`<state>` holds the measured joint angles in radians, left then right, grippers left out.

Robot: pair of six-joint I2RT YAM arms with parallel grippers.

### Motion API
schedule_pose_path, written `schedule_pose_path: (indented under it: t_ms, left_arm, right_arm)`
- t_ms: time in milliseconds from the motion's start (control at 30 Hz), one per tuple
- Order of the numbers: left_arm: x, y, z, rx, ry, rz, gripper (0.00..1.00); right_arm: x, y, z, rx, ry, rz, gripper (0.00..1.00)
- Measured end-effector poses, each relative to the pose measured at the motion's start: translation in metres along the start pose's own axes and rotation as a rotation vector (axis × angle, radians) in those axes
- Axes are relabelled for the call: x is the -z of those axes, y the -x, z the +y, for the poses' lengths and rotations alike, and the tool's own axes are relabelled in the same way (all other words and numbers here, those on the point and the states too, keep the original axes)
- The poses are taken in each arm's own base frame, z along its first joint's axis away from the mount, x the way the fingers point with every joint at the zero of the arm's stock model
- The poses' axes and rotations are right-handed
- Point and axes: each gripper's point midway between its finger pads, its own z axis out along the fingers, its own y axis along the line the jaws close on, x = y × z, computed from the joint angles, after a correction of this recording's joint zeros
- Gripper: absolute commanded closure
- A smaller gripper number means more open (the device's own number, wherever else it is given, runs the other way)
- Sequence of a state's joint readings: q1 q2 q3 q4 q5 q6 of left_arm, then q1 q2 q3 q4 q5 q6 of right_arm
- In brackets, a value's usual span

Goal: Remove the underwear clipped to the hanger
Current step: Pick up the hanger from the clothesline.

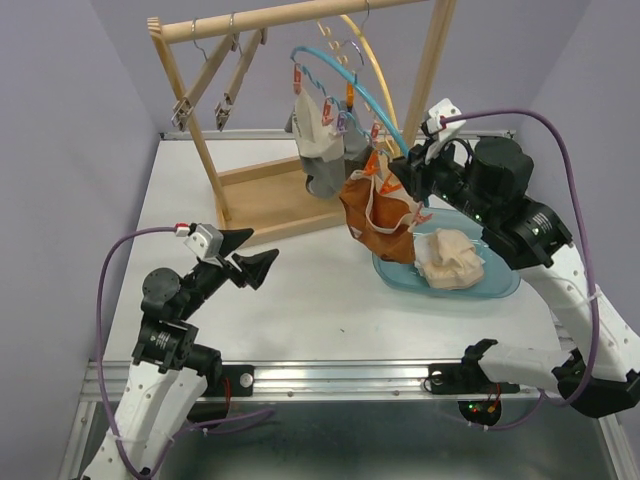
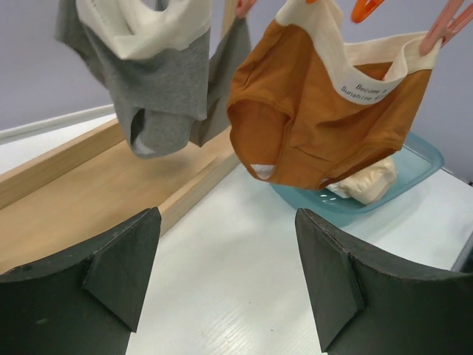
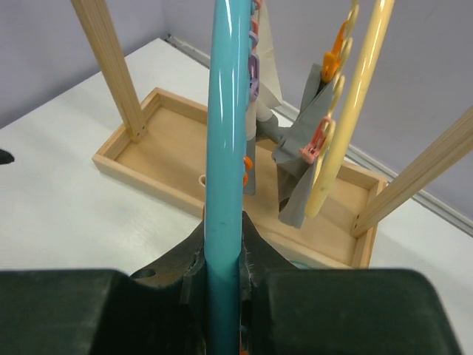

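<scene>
The right gripper [image 3: 222, 255] is clamped on the curved teal plastic hanger tube [image 3: 225, 111]. The left gripper [image 2: 229, 274] gapes wide, empty, near-left. The orange-brown cloth underwear [image 2: 318, 126] hangs clipped, right of the grey underwear [image 2: 166, 89]; its clips are mostly cropped.

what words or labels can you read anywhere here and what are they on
"Become a": on the cream waistband of the orange-brown underwear, left wrist view.
"Sunshine": the line beneath, on the same waistband; the word after it is too small to read.
Nothing legible on the grey underwear, the blue hanger or the blue tub; no text shows in the other views.
</scene>
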<state>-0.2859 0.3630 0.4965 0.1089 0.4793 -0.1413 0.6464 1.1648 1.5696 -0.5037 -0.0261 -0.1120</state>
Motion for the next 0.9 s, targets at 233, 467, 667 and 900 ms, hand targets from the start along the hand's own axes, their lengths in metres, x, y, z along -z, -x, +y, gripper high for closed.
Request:
schedule_pose_path:
  t_ms: [233,467,667,900]
  left_arm:
    - [-0.015,-0.003,-0.023,0.030,-0.142,0.009,0.18]
    - [-0.032,-0.016,-0.088,0.061,-0.344,0.072,0.18]
    - [-0.052,-0.010,-0.127,-0.020,-0.423,0.070,0.17]
    - [-0.070,0.001,-0.152,-0.183,-0.454,0.021,0.17]
  right_arm:
    - [0.036,-0.022,0.010,-0.005,0.079,-0.010,1.00]
    - [0.048,-0.044,0.022,-0.017,0.160,0.005,1.00]
    - [0.050,-0.062,0.039,-0.051,0.256,0.042,1.00]
    - [0.055,-0.059,0.064,-0.099,0.396,0.039,1.00]
